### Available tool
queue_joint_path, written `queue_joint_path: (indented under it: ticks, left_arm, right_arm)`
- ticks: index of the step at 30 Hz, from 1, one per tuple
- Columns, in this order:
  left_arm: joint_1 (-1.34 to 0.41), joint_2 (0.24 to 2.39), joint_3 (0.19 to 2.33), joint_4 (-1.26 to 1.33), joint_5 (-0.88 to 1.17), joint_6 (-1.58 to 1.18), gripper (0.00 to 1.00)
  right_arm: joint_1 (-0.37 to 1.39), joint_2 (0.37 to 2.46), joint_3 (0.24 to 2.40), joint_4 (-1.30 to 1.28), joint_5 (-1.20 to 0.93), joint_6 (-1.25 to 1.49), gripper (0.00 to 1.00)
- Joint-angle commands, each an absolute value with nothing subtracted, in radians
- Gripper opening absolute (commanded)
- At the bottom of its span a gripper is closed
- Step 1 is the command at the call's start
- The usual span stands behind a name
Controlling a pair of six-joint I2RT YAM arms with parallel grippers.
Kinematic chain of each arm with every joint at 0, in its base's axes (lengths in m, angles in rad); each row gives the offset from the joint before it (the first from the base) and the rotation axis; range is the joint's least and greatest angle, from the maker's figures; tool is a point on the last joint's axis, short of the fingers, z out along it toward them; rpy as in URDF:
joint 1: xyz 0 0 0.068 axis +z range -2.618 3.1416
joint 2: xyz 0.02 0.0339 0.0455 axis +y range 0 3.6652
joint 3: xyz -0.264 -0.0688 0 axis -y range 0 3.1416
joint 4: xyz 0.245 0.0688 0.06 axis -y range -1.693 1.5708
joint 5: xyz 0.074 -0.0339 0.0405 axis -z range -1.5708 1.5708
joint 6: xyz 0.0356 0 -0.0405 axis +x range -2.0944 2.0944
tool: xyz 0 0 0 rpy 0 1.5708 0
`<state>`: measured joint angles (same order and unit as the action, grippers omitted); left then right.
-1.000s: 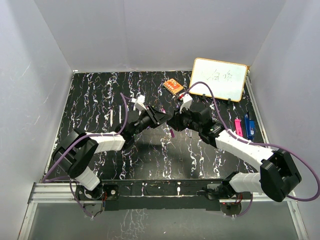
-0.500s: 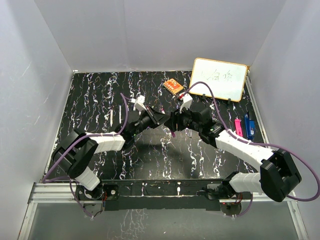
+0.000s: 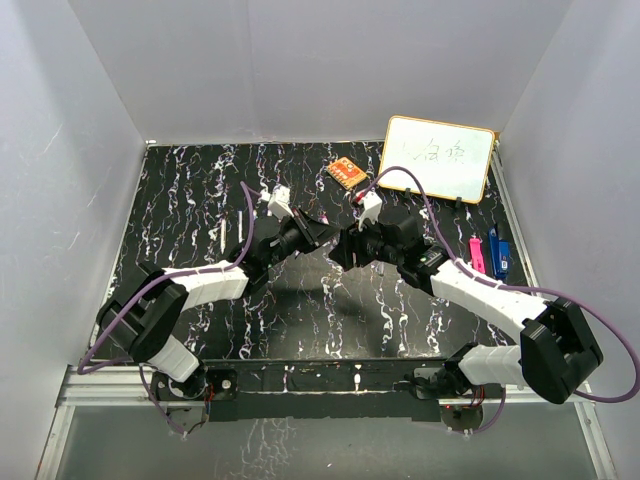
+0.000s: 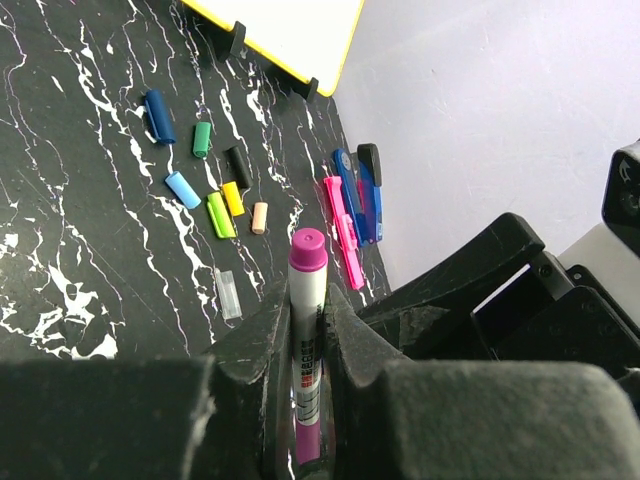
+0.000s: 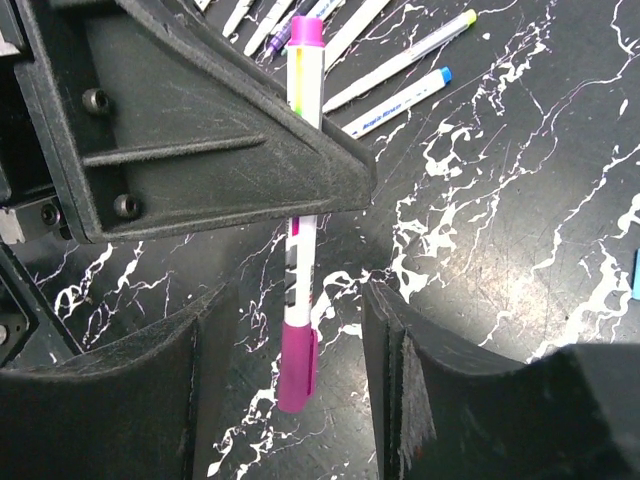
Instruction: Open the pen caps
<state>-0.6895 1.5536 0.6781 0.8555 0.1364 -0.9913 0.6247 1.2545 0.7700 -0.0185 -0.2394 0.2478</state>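
Mid-table, both arms meet over the black marbled table.

Left gripper: clamped tight on the barrel of a purple marker, which stands upright between the fingers, one purple end upward. The grip sits mid-barrel, probably so that both ends stay free and the pen cannot slide when the cap is pulled.

Right gripper: jaws standing partly apart, holding nothing. The marker's purple cap, the clip end, hangs in the gap between the two fingers, with clear space on either side. Judged a pre-grasp: the fingers straddle the cap so a close would pinch it square to the barrel. The cap is not yet off.

Task things elsewhere: loose caps lie in a cluster on the table near the whiteboard, namely dark blue, green, black, light blue, yellow, lime and pale orange, plus a clear piece a little apart. Bare markers lie side by side on the far left of the table. Most pens look finished, and this purple one is in hand.

Off-task: pink clip and blue clip beside the right wall; orange circuit board near the whiteboard.

Risk, as judged: an off-centre close could tilt the marker in the left grip.
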Motion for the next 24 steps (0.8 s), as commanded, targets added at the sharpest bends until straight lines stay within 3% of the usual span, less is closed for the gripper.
queue_joint_path:
  ticks: [1,12,18,20,24]
  left_arm:
    - [-0.689,1.503,0.715,0.861,0.124,-0.973,0.0]
    - [-0.687,1.471,0.717,0.849,0.099,-0.967,0.0]
    - [-0.688,1.471,0.718,0.853,0.103,-0.968,0.0]
    - [-0.688,1.47,0.717,0.854,0.102,-0.969,0.0]
    - [-0.687,1.465,0.715,0.853,0.091,-0.964,0.0]
  right_arm:
    - [0.627,1.254,0.767,0.007,-0.269,0.237,0.48]
    - [0.627,1.288,0.769,0.019,-0.295,0.235,0.4]
    - [0.626,1.294,0.769,0.027,-0.295,0.24,0.31]
    - [0.627,1.29,0.769,0.028,-0.292,0.241,0.24]
    - [0.626,1.289,0.77,0.024,-0.29,0.241,0.0]
